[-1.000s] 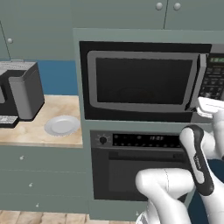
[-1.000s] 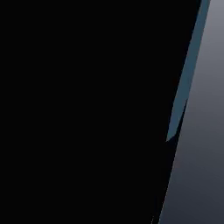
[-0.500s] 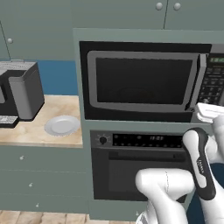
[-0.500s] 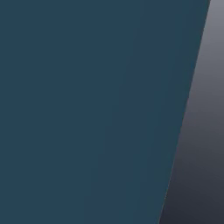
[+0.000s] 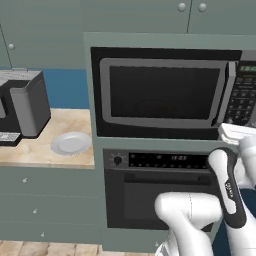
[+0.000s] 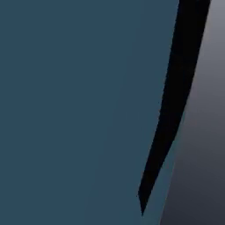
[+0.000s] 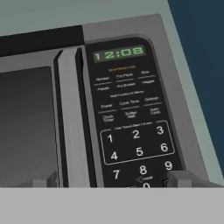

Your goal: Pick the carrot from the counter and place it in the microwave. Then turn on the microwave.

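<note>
Microwave (image 5: 165, 92) door shut; hand view shows keypad (image 7: 138, 148) close.

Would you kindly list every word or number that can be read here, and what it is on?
"12:08": green display at the top of the microwave keypad.
"1 2 3 4 5 6 7 8 9": keypad number keys.
Small function-button labels above the number keys: "Reheat", "Power", "Cook Time", "Defrost"; some others too blurred to read.
Oven display: too small to read.
</note>
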You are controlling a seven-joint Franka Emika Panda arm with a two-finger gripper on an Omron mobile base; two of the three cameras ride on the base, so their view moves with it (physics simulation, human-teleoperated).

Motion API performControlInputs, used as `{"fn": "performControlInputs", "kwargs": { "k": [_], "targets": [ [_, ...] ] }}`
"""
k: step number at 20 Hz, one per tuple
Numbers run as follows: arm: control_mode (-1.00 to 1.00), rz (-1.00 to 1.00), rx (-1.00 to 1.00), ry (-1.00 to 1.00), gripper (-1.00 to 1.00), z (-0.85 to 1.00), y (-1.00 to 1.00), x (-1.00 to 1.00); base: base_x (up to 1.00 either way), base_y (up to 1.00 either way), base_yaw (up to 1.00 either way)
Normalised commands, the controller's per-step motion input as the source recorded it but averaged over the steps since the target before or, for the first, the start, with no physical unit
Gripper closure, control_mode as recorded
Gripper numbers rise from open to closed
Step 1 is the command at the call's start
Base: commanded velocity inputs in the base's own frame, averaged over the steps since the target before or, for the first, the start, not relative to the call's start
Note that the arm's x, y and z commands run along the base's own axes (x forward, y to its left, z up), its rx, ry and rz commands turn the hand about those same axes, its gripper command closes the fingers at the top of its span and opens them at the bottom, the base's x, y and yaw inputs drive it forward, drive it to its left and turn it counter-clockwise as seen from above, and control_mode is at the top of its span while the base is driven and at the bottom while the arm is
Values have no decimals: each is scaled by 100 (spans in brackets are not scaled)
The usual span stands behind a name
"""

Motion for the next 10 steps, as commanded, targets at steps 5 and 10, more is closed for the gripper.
{"fn": "performControlInputs", "kwargs": {
  "k": [5, 10],
  "targets": [
    [-100, 0, 0, 0, -100, -4, -28, 3, 0, 0, 0],
    [-100, 0, 0, 0, -100, 0, -23, 8, 0, 0, 0]
  ]
}}
